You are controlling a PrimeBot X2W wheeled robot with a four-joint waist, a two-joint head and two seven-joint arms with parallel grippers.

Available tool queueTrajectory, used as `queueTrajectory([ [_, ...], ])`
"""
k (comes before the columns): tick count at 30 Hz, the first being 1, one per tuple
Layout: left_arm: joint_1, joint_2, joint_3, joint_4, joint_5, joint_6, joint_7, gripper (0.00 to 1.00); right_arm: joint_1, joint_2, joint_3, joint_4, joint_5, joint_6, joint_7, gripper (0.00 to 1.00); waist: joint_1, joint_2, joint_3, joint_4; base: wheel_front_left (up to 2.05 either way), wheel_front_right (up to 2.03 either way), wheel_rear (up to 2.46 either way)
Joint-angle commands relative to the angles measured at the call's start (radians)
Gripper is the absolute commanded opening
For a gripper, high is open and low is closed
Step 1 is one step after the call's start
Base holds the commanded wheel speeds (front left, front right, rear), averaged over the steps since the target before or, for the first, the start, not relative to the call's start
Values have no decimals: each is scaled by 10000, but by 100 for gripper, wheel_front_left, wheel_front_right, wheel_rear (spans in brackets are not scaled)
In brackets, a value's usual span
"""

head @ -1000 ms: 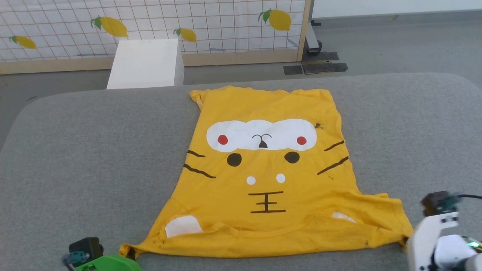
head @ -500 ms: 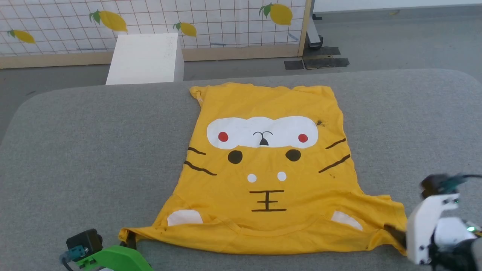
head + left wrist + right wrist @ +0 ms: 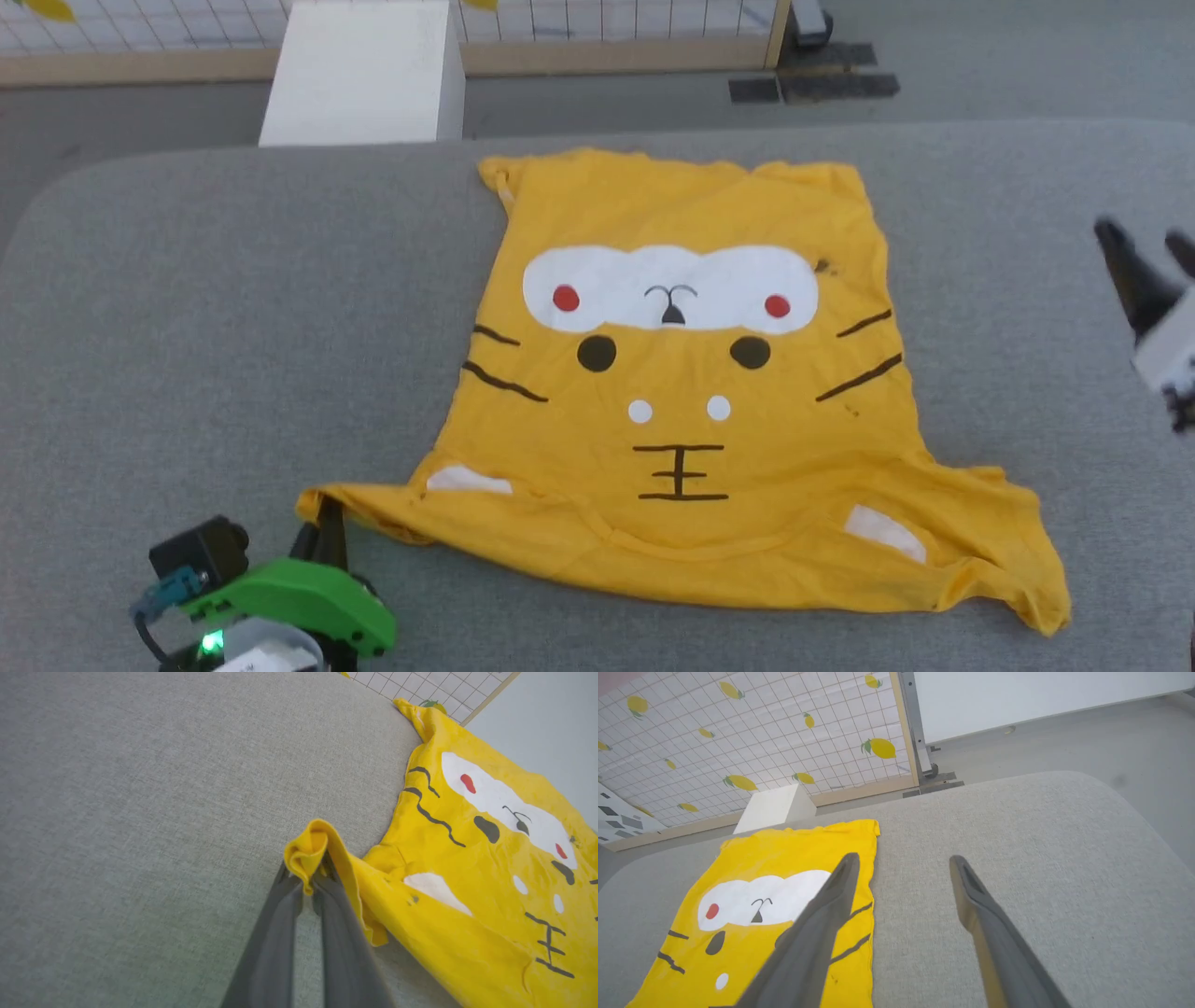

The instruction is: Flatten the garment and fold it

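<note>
Left pincer (image 3: 306, 881): clenched on the shirt's (image 3: 681, 392) near-left sleeve corner. Yellow cloth folds over the fingertips and hides them. Its green housing (image 3: 299, 597) is just above the head view's bottom edge.

Right pincer (image 3: 904, 861): released, fingers wide apart, nothing between them, over bare table (image 3: 233, 308) beside the shirt's right edge. In the head view it is blurred and cropped at the frame side.

Shirt: mid-table, print up, collar end nearest the robot. Thin, lightly wrinkled knit; the pinched corner stands up in a fold.

Table: grey woven cover, rounded corners.
</note>
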Motion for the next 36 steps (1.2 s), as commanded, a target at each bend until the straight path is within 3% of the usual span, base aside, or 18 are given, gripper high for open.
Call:
queueTrajectory([
  [1, -246, -15, -26, -223, 1, -63, -22, 0, -507, -81, 155, 458, -255, -15, -196, 100, 1, 0, 977, 231, 0, 0, 0],
  [6, -506, -70, -203, -1158, 8, 33, 206, 0, -2575, -553, 663, 2396, -1182, -15, -554, 100, 1, 0, 2203, 709, 0, 0, 0],
  [15, -323, -230, -590, -2710, -12, 357, 694, 0, -5470, -1230, 2222, 5086, -2391, -15, 26, 100, 1, 0, 3844, 1490, 0, 0, 0],
  [21, -407, -362, -715, -2790, -212, 365, 627, 0, -6212, -1597, 3156, 6180, -2846, -15, 708, 100, 1, 0, 4256, 1912, 0, 0, 0],
  [27, -458, -408, -800, -2417, -316, 301, 519, 0, -6146, -1775, 4289, 6806, -2471, -15, 1434, 100, 1, 0, 4121, 1887, 0, 0, 0],
  [28, -544, -402, -776, -2237, -386, 262, 491, 0, -6080, -1994, 4813, 6774, -2078, -15, 1377, 0, 1, 0, 3880, 1796, 0, 0, 0],
  [36, -701, -198, -732, -1742, -488, 138, 620, 0, -6043, -2616, 4835, 6277, -1332, -15, -195, 0, 1, 0, 2538, 1183, 0, 0, 0],
])
